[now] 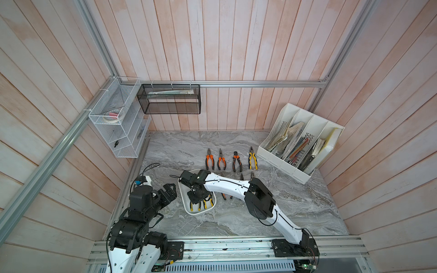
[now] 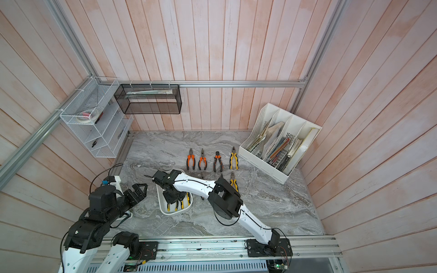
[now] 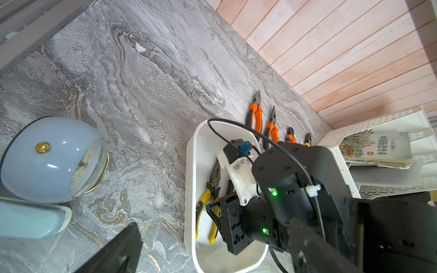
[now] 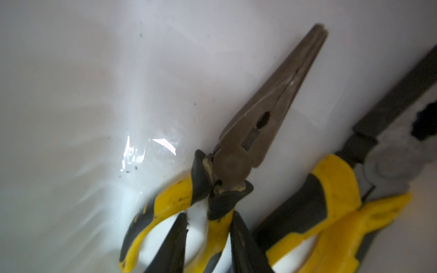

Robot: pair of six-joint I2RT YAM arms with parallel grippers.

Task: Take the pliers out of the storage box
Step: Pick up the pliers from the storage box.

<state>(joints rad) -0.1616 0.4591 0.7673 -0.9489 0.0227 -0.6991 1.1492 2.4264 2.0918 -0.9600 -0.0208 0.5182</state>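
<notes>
Your right claw (image 4: 210,219) stands partly open inside the storage box (image 1: 185,201), astride one yellow handle of the long-nose pliers (image 4: 260,113), which lie on the box floor just beside a second yellow pair (image 4: 331,189). If you close on this single handle, the heavy head can swing or slip during the lift, and it can drag the neighbour along.

I read open table (image 1: 212,224) in front of the storage box (image 1: 187,208) and behind it toward the far wall. The right arm (image 1: 224,185) crosses the box (most of its mouth covered); laid-out pliers (image 1: 209,159) and the file organizer (image 1: 279,160) crowd the far right.
</notes>
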